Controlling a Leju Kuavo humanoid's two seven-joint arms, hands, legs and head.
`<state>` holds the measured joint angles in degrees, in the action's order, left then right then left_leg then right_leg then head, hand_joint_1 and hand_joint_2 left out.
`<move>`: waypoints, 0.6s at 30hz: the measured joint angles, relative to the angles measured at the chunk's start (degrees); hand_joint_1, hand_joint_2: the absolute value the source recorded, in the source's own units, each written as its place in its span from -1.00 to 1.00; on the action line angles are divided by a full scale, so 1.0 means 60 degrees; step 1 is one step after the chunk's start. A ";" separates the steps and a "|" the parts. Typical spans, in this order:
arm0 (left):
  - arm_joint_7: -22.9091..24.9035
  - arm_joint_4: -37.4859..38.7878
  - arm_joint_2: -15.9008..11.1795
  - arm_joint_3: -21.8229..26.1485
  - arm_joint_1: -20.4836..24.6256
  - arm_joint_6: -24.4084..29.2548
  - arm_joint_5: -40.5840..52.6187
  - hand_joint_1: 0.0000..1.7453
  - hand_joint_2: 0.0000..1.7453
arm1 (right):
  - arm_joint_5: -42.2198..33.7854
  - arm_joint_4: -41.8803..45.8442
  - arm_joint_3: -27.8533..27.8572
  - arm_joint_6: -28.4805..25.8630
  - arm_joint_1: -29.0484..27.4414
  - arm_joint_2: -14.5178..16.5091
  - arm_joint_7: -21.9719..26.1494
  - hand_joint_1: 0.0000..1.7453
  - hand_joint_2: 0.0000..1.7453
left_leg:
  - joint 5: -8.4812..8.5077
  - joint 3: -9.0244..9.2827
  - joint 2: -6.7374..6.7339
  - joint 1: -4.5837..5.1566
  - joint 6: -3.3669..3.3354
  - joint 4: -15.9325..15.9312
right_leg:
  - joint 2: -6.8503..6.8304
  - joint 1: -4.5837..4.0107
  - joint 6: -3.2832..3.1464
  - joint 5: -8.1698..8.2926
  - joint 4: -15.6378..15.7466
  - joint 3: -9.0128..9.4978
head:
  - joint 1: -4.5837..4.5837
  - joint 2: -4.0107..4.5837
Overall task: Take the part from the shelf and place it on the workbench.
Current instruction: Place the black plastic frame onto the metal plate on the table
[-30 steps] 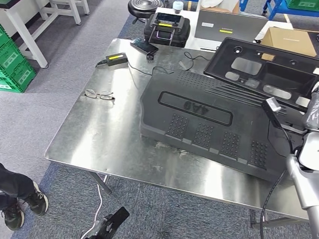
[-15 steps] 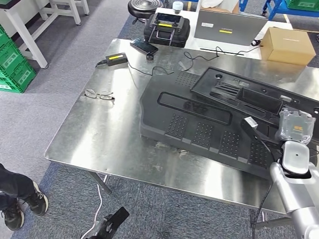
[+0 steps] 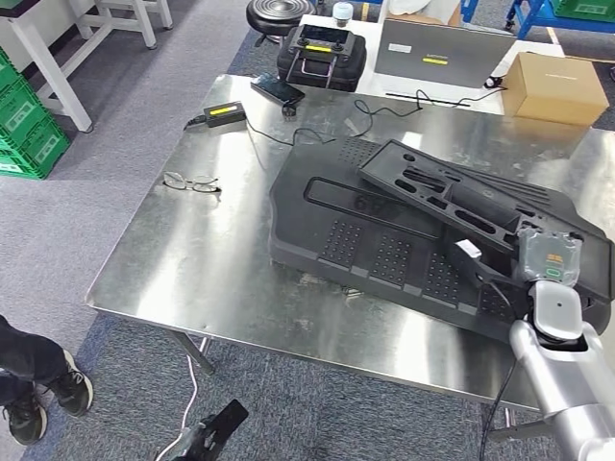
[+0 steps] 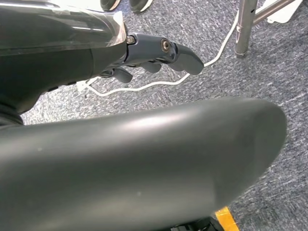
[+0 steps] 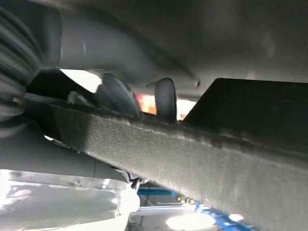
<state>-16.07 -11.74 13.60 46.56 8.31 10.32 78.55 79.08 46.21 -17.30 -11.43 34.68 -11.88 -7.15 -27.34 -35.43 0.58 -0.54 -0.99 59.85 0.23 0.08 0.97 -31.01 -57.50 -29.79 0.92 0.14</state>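
A flat black plastic part point(image 3: 450, 197) with several cut-outs lies tilted across a large ribbed black panel point(image 3: 362, 230) on the steel workbench point(image 3: 203, 259). My right hand point(image 3: 549, 259) grips the part at its near right end, the silver forearm coming in from the lower right. In the right wrist view dark fingers point(image 5: 165, 98) curl over the part's rough edge point(image 5: 203, 159). Beside the robot's body, my left hand point(image 4: 160, 50) hangs low over the carpet and holds nothing, its fingers loosely extended.
On the workbench are glasses point(image 3: 191, 181), a power adapter point(image 3: 224, 113) with its cable, and a phone point(image 3: 278, 90). Behind it stand a black case point(image 3: 323, 56), a laptop point(image 3: 442, 53) and a cardboard box point(image 3: 554, 86). Green crates point(image 3: 25, 125) and a person's shoes point(image 3: 43, 394) are at left.
My right hand has lowered the black part from a raised position at the far right down onto the large panel, and it has come nearer and more level.
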 joint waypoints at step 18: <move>-0.0323 0.0000 -0.0050 0.0016 -0.0183 0.0048 -0.0478 -1.00 -1.00 | -0.1501 0.1907 -0.0780 0.1238 -0.0365 -0.0997 0.0883 -1.00 1.00 | 0.0000 0.0044 -0.0001 0.0004 -0.0001 0.0000 | -0.0003 0.0002 0.0000 0.0000 0.0006 0.0040 | 0.0001 -0.0001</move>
<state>-18.01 -11.74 13.29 46.65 7.21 10.61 75.69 70.08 57.65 -21.98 -4.01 32.49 -17.87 -1.85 -27.34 -35.16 0.58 -0.52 -1.00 59.86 0.21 0.10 0.97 -31.01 -57.47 -29.55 0.92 0.13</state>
